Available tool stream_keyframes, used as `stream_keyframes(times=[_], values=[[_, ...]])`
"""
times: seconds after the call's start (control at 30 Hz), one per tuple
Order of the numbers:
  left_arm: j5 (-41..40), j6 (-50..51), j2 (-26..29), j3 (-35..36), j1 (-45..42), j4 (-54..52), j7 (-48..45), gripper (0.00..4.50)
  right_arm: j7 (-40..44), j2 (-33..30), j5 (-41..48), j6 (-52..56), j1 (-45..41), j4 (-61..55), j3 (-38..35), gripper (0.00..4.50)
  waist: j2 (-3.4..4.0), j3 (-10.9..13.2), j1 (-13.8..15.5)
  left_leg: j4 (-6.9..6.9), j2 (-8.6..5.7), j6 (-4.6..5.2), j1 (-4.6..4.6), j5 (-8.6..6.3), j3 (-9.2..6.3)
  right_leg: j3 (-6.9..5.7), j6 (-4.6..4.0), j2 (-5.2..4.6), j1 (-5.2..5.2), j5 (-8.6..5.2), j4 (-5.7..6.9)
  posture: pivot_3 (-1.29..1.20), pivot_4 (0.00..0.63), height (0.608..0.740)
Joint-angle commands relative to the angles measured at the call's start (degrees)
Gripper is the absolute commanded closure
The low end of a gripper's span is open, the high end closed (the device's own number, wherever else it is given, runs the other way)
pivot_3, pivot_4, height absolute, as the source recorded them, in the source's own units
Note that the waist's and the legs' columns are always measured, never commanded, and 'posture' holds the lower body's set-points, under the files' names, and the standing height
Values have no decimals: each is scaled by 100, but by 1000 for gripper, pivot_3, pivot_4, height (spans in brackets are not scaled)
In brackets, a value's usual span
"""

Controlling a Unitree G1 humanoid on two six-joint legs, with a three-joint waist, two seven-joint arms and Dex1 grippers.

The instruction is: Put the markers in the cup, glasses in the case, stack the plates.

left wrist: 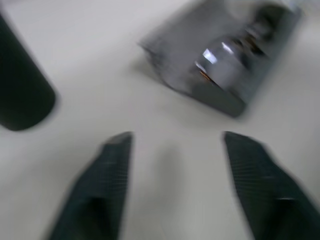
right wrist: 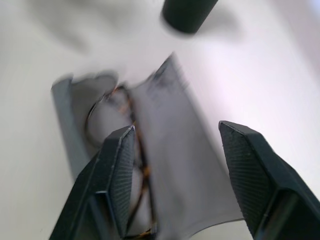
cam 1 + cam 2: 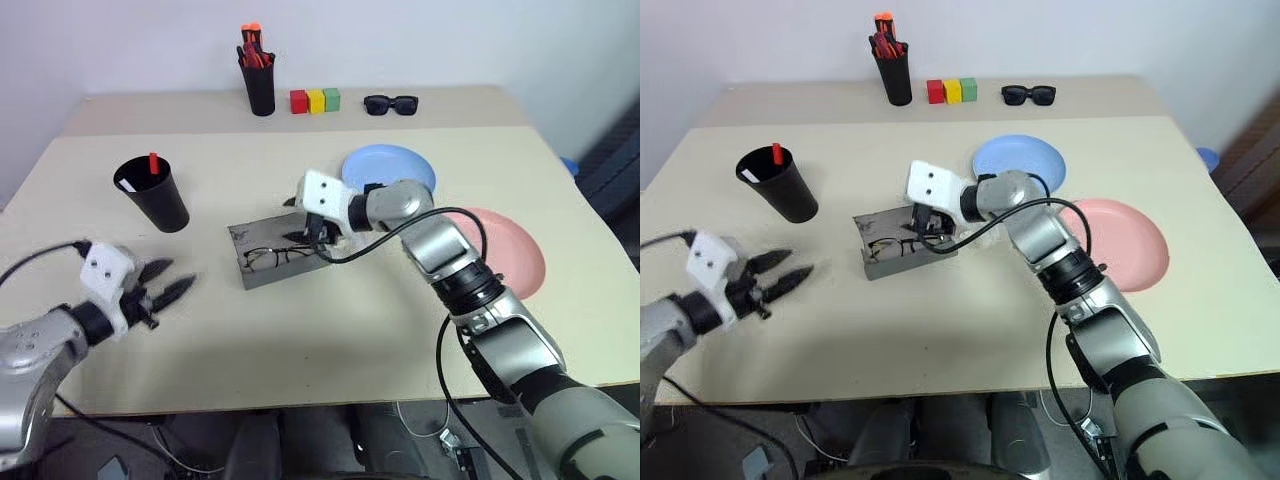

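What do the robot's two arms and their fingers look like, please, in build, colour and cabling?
Both arms are silver-grey metal with black joint sections. Each wrist carries a white block bearing two small dark dots. The left gripper and the right gripper each have two black, tapered fingers with finely ribbed pads. Thin black cables loop along both arms.

A: How much of the glasses (image 3: 272, 256) can you see?

B: Most of the front. At three o'clock the right pincer (image 3: 318, 234) covers the rest, and the right wrist view smears them.

A: The cup (image 3: 153, 193)?

B: One red tip (image 3: 153, 160) shows; the markers' bodies are hidden inside. In the left wrist view the edge crops it, and the case (image 1: 227, 60) is blurred.
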Motion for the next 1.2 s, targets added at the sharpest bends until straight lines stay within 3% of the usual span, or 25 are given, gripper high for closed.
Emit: stream_keyframes(times=[0.03, 0.07, 0.13, 0.23, 0.37, 0.53, 0.63, 0.9, 1.2], values=[[48, 487, -114, -440, -1005, 207, 562, 3874, 146, -367, 228, 17, 471, -904, -333, 1686, -2, -1, 85, 0, 0, 0, -1, 0, -1, 0, 2, 0, 2, 1, -2, 0, 150, 740], [19, 752, -244, -659, -1574, 377, 744, 4242, 229, -575, 313, 6, 780, -1288, -420, 1686, -6, -4, 106, 1, 0, 0, 0, 0, -2, -1, 3, 0, 4, 1, -2, 0, 150, 740], [-11, 1192, -497, -935, -2432, 815, 1038, 4242, 323, -846, 467, -22, 1268, -1858, -571, 1686, -6, -3, 209, 4, -6, 0, -3, 0, -9, -6, 6, -2, 11, 2, -3, 0, 150, 740], [74, 1698, -705, -1203, -3173, 1462, 1262, 4242, 304, -1049, 625, 40, 1752, -2328, -716, 1686, -3, -1, 123, 6, -6, 0, -5, 0, -3, -3, 9, -3, 8, 3, -5, 0, 150, 740], [709, 1310, -889, -2142, -4414, 3009, 1060, 4242, -120, -1228, 1017, 801, 2934, -3014, -1300, 1686, -7, -3, 89, 0, -5, 0, -2, 0, -14, -8, 8, 4, 6, 2, 0, 0, 150, 740], [1070, 858, -1119, -2590, -5188, 4648, 639, 4242, -759, -993, 1615, 1635, 3710, -3527, -2008, 1686, -6, -3, 58, 4, -6, 0, -1, 0, -4, -1, 8, 2, 3, 2, -1, 0, 150, 740], [1152, 738, -1106, -2774, -5300, 5047, 130, 4242, -1000, -986, 1662, 1764, 3942, -3704, -2102, 1686, -6, -2, 63, 3, -5, 0, -1, 1, -6, -1, 8, 4, 2, 2, 1, 0, 150, 740], [1006, 608, -737, -2990, -4764, 4176, -1191, 4242, -1309, -958, 1656, 1645, 3966, -3670, -1999, 1686, -5, -2, 82, 0, -5, 0, -5, 1, -6, 0, 9, 3, 2, 1, -2, 0, 150, 740], [737, 410, -346, -2856, -3425, 1904, -1615, 4242, -1405, -939, 1540, 1306, 3612, -3120, -1863, 1686, -5, -2, 85, 2, -4, 0, -4, 1, -5, 2, 8, 1, 4, 1, -1, 0, 150, 740]])
